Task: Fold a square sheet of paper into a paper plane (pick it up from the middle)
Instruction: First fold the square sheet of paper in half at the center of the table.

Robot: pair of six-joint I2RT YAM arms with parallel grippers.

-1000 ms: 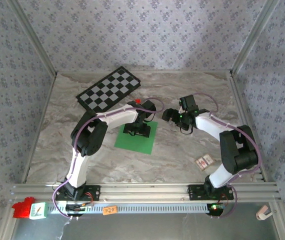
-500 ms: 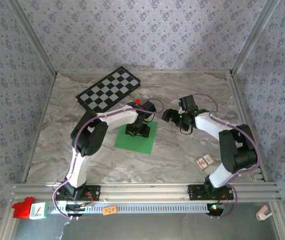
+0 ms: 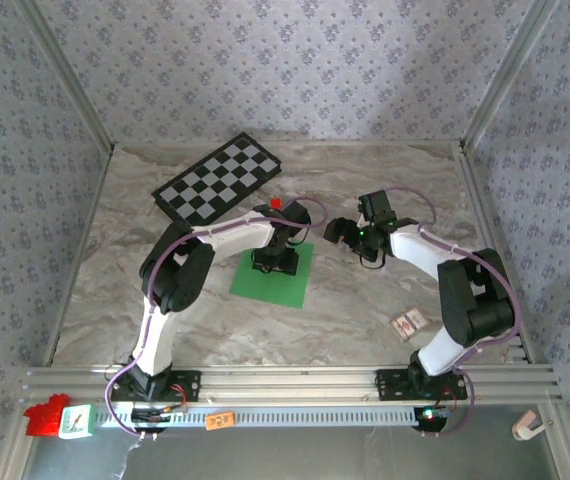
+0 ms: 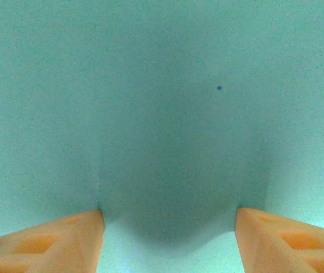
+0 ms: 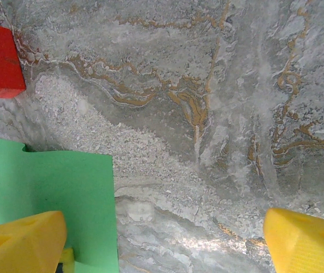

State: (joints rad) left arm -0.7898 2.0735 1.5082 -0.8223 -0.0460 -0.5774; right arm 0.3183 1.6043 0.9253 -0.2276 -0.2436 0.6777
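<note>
Just in front of checkered board (image 3: 217,178), green sheet (image 3: 287,286) lies flat, no fold yet. Left gripper (image 4: 167,211) presses sheet middle, jaws half apart, nothing pinched. Right gripper (image 5: 165,219), right of board, wide open, empty. All folding remains.

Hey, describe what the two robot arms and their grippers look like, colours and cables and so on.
Both the left arm and right arm have white links, chunky black joints and a purple cable running along them. The left gripper has orange wedge-shaped fingers; the right gripper has yellow ones.
</note>
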